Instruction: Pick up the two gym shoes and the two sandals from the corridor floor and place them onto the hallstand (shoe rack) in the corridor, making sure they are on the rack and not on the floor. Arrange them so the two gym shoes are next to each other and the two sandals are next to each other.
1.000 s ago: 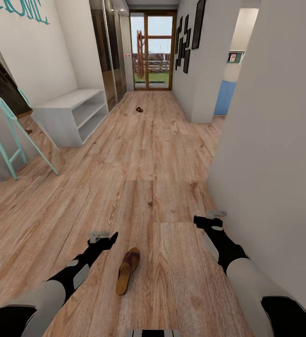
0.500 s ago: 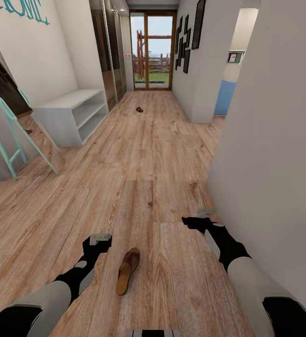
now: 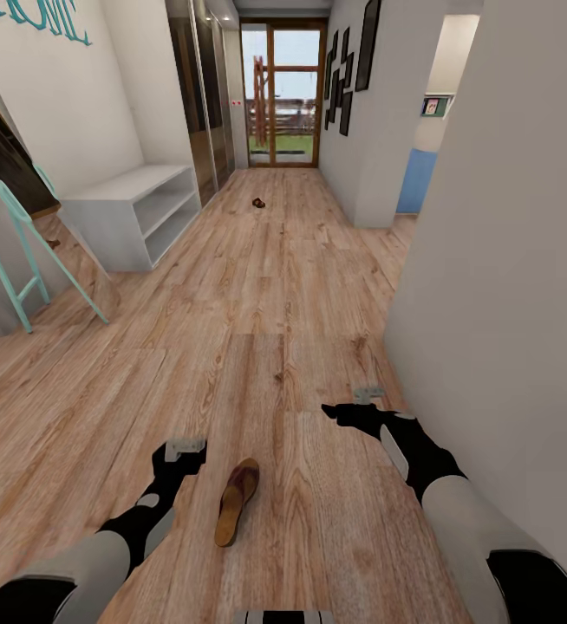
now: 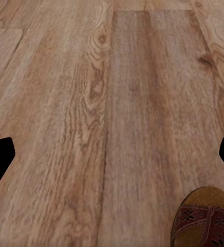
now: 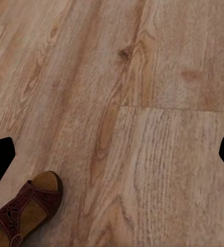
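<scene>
Light brown wood-plank corridor floor (image 3: 266, 329) ahead, low light-grey hallstand (image 3: 132, 212) well off to my left; one brown open sandal (image 3: 236, 500) lies on the planks between my arms, second small brown sandal (image 3: 257, 203) far down the corridor. Risk: it's flat and low, so a shallow approach could shove it along the floor instead of gripping it. Left end effector (image 3: 184, 450) and right end effector (image 3: 353, 407) both spread wide, holding nothing, clear of the sandal.

Teal cursive letters (image 3: 45, 19) on the white wall (image 3: 75, 104) at its upper left, cut off by the picture's top edge, seem to spell "HOME"; the small framed picture (image 3: 434, 106) by the far doorway is too blurred to read.
</scene>
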You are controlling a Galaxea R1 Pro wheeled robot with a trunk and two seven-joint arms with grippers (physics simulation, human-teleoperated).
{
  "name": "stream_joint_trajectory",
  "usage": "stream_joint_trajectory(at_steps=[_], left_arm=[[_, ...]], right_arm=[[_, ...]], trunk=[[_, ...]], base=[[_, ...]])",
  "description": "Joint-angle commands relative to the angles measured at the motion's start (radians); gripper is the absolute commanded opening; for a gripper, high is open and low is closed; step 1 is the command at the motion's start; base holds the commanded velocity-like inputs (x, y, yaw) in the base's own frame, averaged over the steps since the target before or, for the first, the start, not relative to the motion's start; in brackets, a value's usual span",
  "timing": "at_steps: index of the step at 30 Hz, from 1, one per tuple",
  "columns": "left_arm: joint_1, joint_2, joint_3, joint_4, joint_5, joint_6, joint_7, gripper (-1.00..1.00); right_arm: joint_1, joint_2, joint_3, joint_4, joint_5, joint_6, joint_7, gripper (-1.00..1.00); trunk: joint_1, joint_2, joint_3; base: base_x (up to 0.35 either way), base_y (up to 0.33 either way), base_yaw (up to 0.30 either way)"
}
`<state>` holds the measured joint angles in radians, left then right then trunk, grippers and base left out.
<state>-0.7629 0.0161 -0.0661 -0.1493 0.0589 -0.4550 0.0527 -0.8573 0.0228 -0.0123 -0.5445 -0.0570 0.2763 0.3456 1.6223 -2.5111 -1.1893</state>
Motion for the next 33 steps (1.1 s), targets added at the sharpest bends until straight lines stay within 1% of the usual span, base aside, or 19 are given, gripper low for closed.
stream_joint_trajectory(at_steps=[1, 7, 17, 21, 26, 31, 33], left_arm=[[0.0, 0.0, -0.008, 0.001, 0.006, -0.004, 0.004, 1.0], [0.003, 0.001, -0.008, 0.001, 0.006, -0.008, 0.004, 1.0], [0.004, 0.001, -0.008, 0.001, 0.006, -0.008, 0.004, 1.0], [0.004, 0.001, -0.008, 0.0, 0.006, -0.008, 0.004, 1.0], [0.004, 0.001, -0.008, 0.0, 0.006, -0.008, 0.004, 1.0], [0.004, 0.001, -0.008, 0.001, 0.007, -0.008, 0.004, 1.0], [0.004, 0.001, -0.008, 0.001, 0.007, -0.008, 0.004, 1.0]], right_arm=[[0.0, 0.0, -0.002, -0.001, -0.006, 0.007, 0.003, 1.0], [0.0, 0.0, -0.003, -0.002, -0.006, 0.007, 0.007, 1.0], [0.0, 0.0, -0.003, -0.002, -0.006, 0.007, 0.007, 1.0], [0.0, 0.0, -0.003, -0.002, -0.005, 0.007, 0.007, 1.0], [0.0, 0.0, -0.003, -0.002, -0.004, 0.007, 0.007, 1.0], [0.0, 0.0, -0.003, -0.002, -0.004, 0.007, 0.007, 1.0], [0.0, 0.0, -0.001, -0.002, -0.004, 0.007, 0.007, 1.0]], trunk=[[0.0, 0.0, -0.001], [0.0, 0.0, -0.001], [0.0, 0.0, -0.001], [0.0, 0.0, -0.001], [0.0, 0.0, -0.001], [0.0, 0.0, -0.001], [0.0, 0.0, -0.001]], base=[[0.0, 0.0, 0.0], [0.0, 0.0, -0.011], [-0.006, 0.0, -0.234], [-0.186, 0.0, -0.235], [-0.152, 0.0, -0.068], [-0.025, 0.0, -0.014], [-0.003, 0.0, -0.223]])
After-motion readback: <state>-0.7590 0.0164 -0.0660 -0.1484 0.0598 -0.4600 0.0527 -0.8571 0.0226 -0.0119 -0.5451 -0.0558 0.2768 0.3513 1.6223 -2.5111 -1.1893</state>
